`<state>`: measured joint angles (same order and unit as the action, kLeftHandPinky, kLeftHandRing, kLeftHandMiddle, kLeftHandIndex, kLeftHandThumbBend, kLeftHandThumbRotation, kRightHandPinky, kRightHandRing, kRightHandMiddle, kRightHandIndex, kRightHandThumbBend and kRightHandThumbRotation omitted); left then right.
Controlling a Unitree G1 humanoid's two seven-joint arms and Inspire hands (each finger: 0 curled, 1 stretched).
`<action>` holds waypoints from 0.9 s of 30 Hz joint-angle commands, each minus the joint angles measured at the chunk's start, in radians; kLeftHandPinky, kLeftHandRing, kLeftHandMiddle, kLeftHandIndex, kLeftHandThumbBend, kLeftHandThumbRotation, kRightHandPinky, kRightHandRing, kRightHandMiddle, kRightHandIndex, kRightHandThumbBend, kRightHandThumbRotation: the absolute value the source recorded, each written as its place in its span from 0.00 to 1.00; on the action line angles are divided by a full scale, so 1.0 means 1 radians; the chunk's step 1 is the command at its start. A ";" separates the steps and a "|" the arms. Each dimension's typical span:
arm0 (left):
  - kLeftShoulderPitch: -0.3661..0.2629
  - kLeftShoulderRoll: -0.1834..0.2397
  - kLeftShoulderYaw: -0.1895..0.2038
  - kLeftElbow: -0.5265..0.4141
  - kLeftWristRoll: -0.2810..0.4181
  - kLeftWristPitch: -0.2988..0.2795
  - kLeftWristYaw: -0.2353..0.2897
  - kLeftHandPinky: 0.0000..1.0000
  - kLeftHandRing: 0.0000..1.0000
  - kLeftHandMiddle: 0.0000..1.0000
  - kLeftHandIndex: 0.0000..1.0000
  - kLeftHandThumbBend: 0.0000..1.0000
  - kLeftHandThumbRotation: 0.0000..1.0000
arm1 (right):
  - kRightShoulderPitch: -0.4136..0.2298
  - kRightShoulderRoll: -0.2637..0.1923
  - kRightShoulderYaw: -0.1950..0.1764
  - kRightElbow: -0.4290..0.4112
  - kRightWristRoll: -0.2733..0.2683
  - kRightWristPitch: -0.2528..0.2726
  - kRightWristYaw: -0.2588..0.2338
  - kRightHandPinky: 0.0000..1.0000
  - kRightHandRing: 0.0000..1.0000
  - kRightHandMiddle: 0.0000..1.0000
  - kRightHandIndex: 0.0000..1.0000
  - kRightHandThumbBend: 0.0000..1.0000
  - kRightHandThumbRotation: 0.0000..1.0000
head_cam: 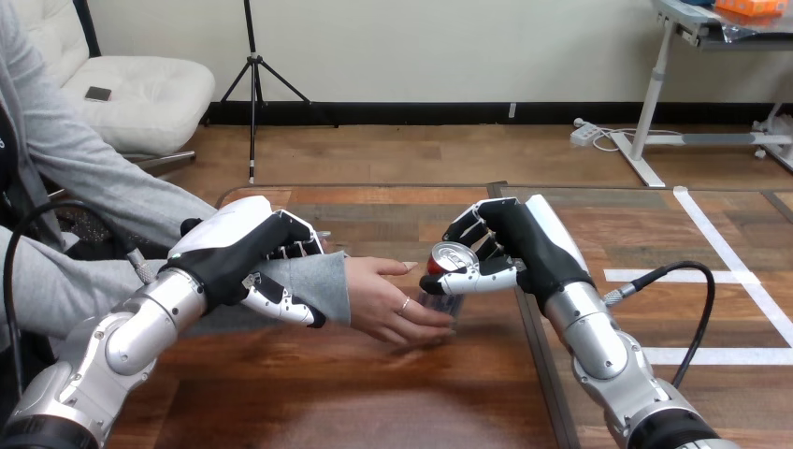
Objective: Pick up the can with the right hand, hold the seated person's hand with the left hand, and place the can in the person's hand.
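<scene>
My right hand [510,245] is shut on a can [451,261] with a silver top and red side, held upright just above the table. The person's hand [388,299] lies palm down at the middle of the table, its fingers reaching under the can and touching its lower part. My left hand [245,253] is wrapped over the person's grey-sleeved wrist [313,285], with fingers curled over the top and the thumb below it.
The wooden table [327,393] has a seam [538,355] running front to back just right of the can. A black cable [697,309] loops beside my right forearm. The person's arm comes in from the left edge.
</scene>
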<state>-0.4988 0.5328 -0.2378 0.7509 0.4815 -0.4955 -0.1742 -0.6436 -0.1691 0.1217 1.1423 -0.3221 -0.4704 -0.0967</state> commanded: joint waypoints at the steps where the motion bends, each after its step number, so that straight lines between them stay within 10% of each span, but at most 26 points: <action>1: -0.112 -0.077 0.033 -0.097 -0.072 -0.032 0.028 0.31 0.36 0.42 0.46 0.58 0.00 | -0.216 0.025 -0.003 -0.102 0.013 -0.052 -0.022 0.32 0.35 0.41 0.42 0.78 0.00; 27: -0.109 -0.080 0.034 -0.096 -0.073 -0.033 0.030 0.31 0.36 0.42 0.46 0.58 0.00 | -0.222 0.063 -0.003 -0.157 0.016 -0.066 -0.019 0.30 0.33 0.40 0.42 0.78 0.00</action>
<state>-0.4985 0.5286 -0.2380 0.7510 0.4815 -0.4933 -0.1771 -0.6572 -0.1249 0.1219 1.1371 -0.3223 -0.4704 -0.0967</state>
